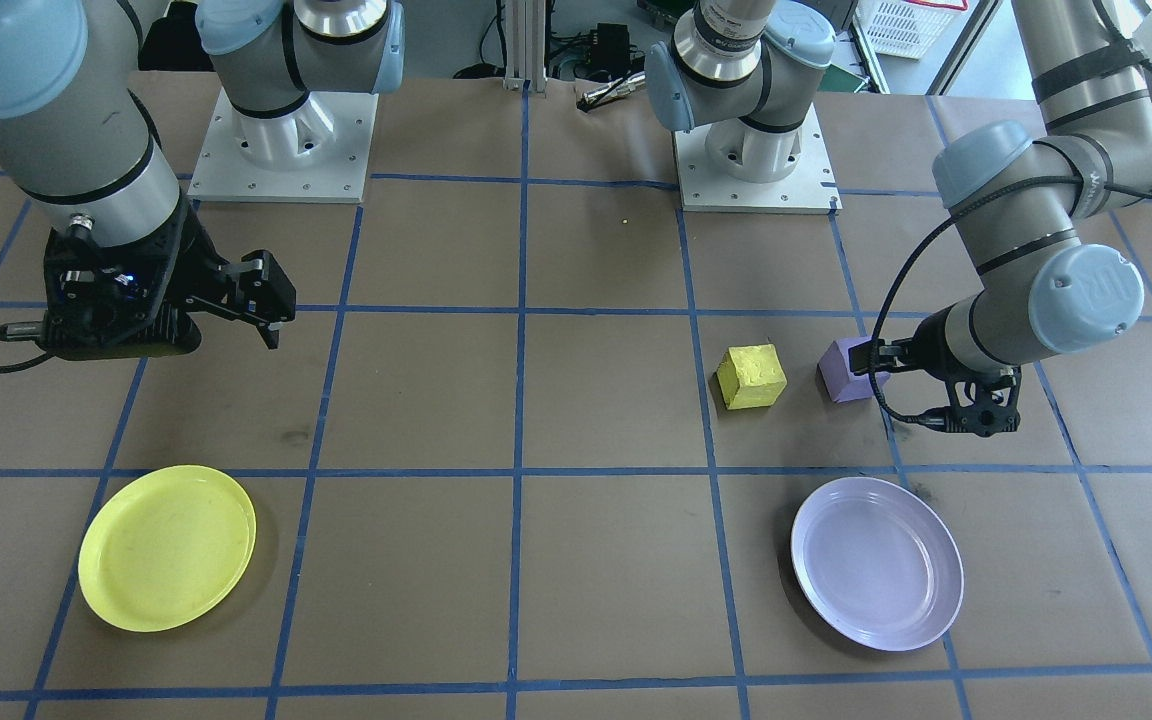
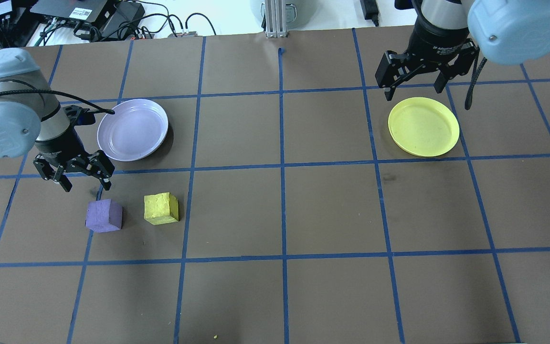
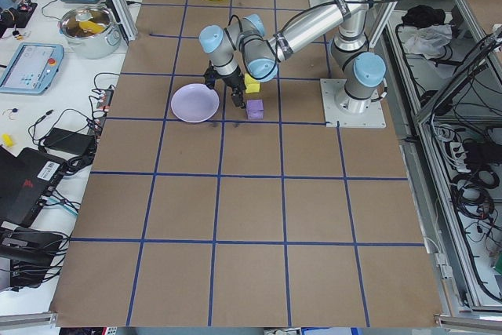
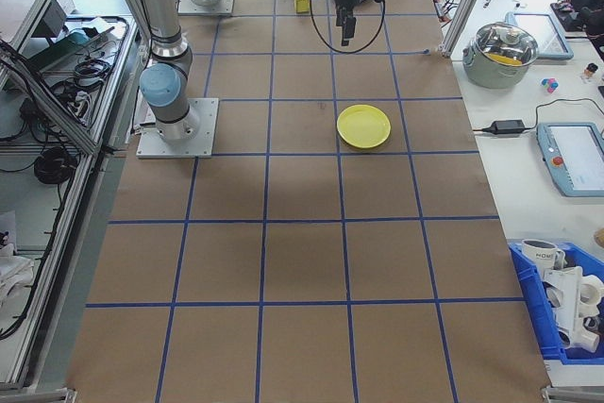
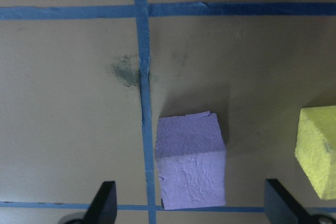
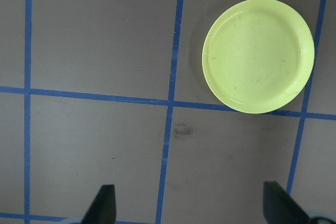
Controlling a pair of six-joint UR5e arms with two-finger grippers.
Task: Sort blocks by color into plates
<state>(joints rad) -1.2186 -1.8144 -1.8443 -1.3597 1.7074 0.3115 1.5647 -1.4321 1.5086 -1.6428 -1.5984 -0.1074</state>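
The left claw (image 2: 75, 176) hangs over the brown, blue-taped tabletop (image 2: 280, 215) with its two black fingers spread wide and nothing between them. In the left wrist view the small rough purple cube (image 5: 191, 161) sits on the tabletop between the two fingertips (image 5: 103, 203), with clear space on either side, so neither finger touches it. In the overhead view the claw is just beside the cube, between it and the round pale lavender plastic plate (image 2: 132, 129), which lies bare. The purple cube (image 2: 104, 215) rests against a blue tape line. Just beside it, not touching, stands the small rough bright yellow cube (image 2: 161, 208), also on the tabletop and outside both plates.

Well apart, across the tabletop, the round bright yellow plastic plate (image 2: 423, 126) lies flat with nothing in it. The right claw (image 2: 414, 83) hangs near that plate's far edge, fingers spread wide and holding nothing. Its wrist view looks down on the yellow plate (image 6: 258, 55) off to one side, with only taped tabletop between the fingertips (image 6: 103, 203).
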